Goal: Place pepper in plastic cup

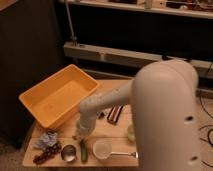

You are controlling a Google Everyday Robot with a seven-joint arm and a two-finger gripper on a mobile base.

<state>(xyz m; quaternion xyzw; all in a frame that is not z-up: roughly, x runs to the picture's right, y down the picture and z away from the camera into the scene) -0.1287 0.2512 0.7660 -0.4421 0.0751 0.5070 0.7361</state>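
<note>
The pepper (pixel 83 150) is a slim dark green shape lying on the wooden table (pixel 107 127) near its front edge. It lies between a small metal cup (pixel 69 153) and the plastic cup (pixel 102 148). That cup is white and stands upright with its mouth up, a hand's width right of the pepper. My gripper (pixel 82 136) hangs at the end of the white arm, right over the pepper's far end and low on it. The wrist hides the contact, so I cannot tell whether the pepper is held.
A large yellow bin (pixel 57 95) fills the table's left rear. Dark grapes (pixel 45 155) and a crumpled bluish packet (pixel 47 141) lie front left. Dark bars (pixel 114 114) lie mid-table. A pale round thing (pixel 131 133) peeks out beside the bulky arm (pixel 165 120), which covers the right side.
</note>
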